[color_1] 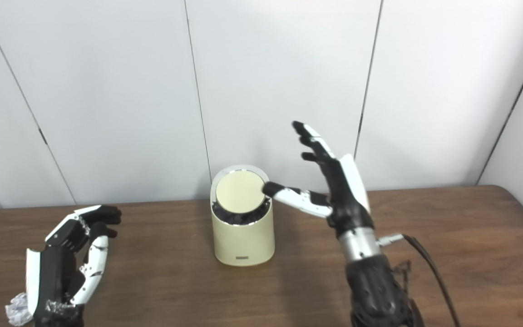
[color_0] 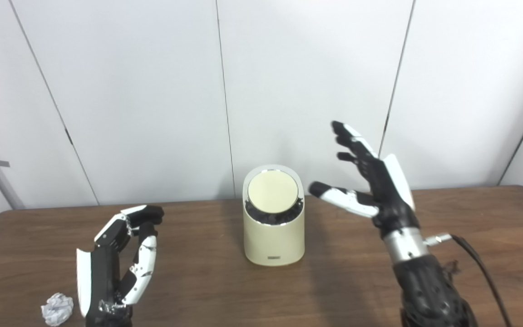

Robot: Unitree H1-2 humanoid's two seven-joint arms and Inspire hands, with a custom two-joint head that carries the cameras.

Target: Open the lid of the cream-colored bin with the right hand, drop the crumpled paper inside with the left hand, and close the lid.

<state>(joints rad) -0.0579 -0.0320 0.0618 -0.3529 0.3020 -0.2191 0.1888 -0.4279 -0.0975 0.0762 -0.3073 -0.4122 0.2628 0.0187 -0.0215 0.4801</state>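
Standing: one bin [color_0: 273, 227], lid [color_0: 273, 191] tilted; one paper ball [color_0: 56, 309]; left hand curled, right hand spread, both empty.

The table [color_0: 343, 281] looks like dark brown wood grain with a smooth, faintly sheened surface. The cream-colored bin [color_0: 274, 240] appears to be smooth matt plastic; its round lid [color_0: 273, 191] is matt too, ringed by a thin bright metallic rim. The crumpled paper [color_0: 56, 309], near left, is white, creased and rough. Both hands, left hand [color_0: 116, 263] and right hand [color_0: 372, 181], show glossy white and black plastic shells. The right wrist carries a brushed silver metal band. The far wall [color_0: 152, 91] is smooth, matt white panelling.
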